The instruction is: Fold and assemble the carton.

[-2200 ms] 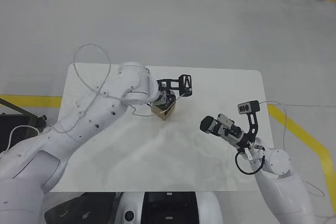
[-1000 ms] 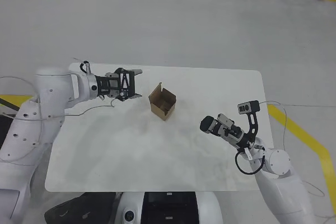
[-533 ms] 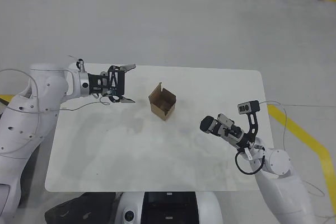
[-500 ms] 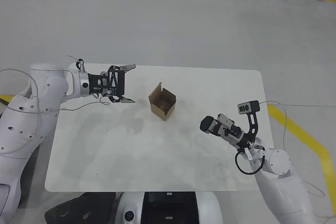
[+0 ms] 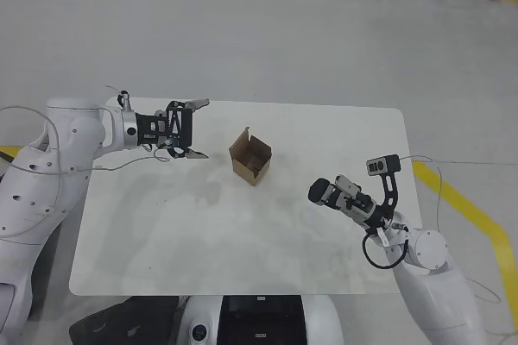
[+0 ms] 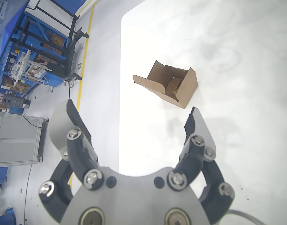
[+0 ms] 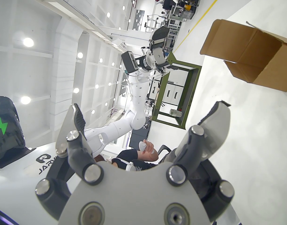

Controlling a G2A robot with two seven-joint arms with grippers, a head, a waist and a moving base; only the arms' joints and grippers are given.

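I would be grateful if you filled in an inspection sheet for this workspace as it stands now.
Surface: white table, faint scuff marks, nothing spilled.
Job's things: one brown carton on the table's far half, open, flaps not folded shut, clear of both tools.
Clutter: nothing seen.
Grippers: left tool open, held above the table beside the carton; right tool open, on the carton's other side, farther off.
Cables: thin cable looping off the left arm; black cable loop at the right arm; neither lies near the carton.
Surroundings: grey floor with a yellow line; blue racks beyond the table.
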